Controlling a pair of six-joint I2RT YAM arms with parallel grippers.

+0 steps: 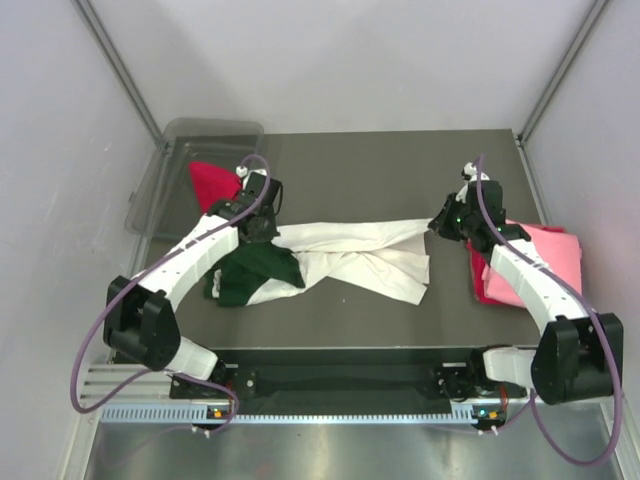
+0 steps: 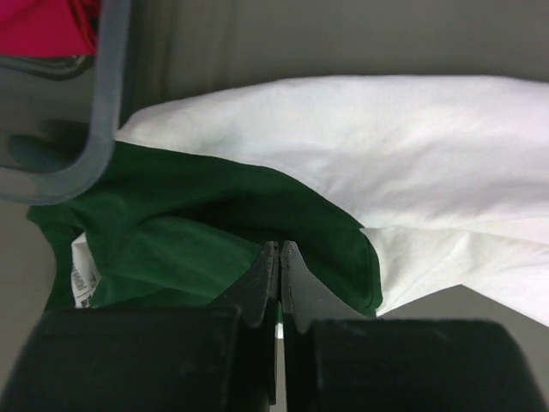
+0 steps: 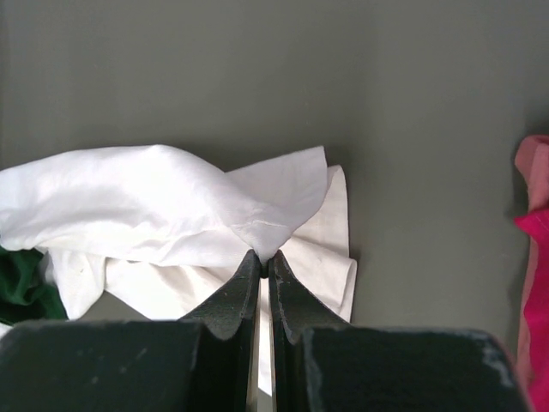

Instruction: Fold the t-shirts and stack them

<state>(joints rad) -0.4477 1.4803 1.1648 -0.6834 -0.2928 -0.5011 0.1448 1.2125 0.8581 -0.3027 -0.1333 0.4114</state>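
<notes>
Both arms have hold of the same white shirt (image 1: 350, 252), which lies across the middle of the worktop (image 1: 400, 165). The left gripper (image 2: 280, 256) is pinched fully shut on the green sleeve end. The right gripper (image 3: 264, 257) is closed just as tight on a peak of white cloth at the opposite end. My guess is that gripping it at both ends is meant to draw the bunched, twisted cloth out into a flat span before any fold is made. As it lies now it is too rumpled to fold.

The pink shirt (image 1: 548, 255) is folded by the right edge, with a red shirt (image 1: 479, 272) showing beneath it. That looks like the start of the stack, kept clear of the working middle. Another red shirt (image 1: 213, 182) waits in the bin (image 1: 200, 135) at the far left corner.
</notes>
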